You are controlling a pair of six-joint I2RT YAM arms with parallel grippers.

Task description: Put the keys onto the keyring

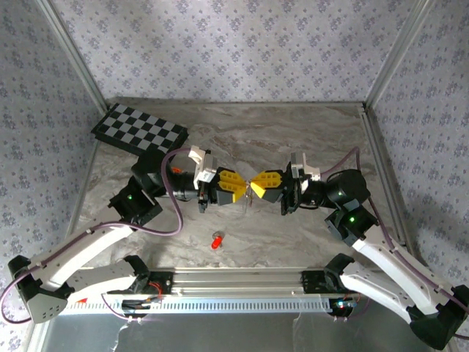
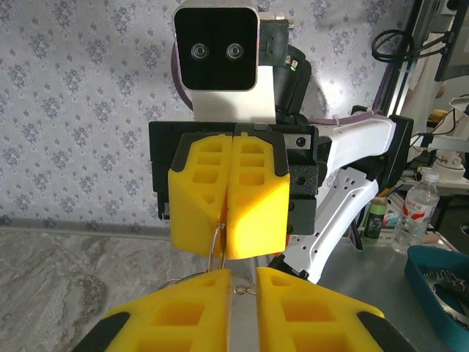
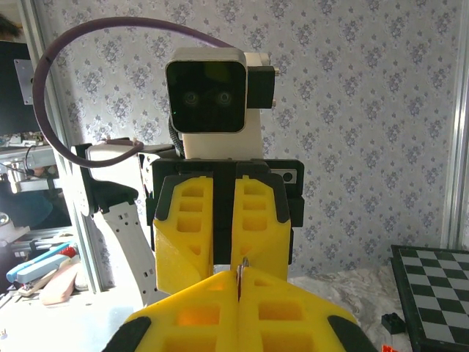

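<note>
We take the checkerboard [image 1: 139, 130] at the far left corner of the table [image 1: 293, 139] as our mark; to its right and nearer the arm bases, both grippers meet tip to tip above the tabletop; the right gripper [image 3: 239, 275] has its yellow fingers pressed together on the keyring [image 2: 215, 246], which we see as a thin silvery wire loop hanging from between its fingertips, held clear of the table; facing it, on the checkerboard's side, the left gripper [image 2: 243, 275] has its fingers a narrow gap apart; a small silvery bit sits at that gap near the tips, just beside the loop, and we cannot tell whether it is pinched or what it is; one key [image 1: 217, 240] with a red head lies loose on the table, right of the checkerboard and nearer the arm bases than the two grippers, well apart from the keyring and touched by neither gripper
</note>
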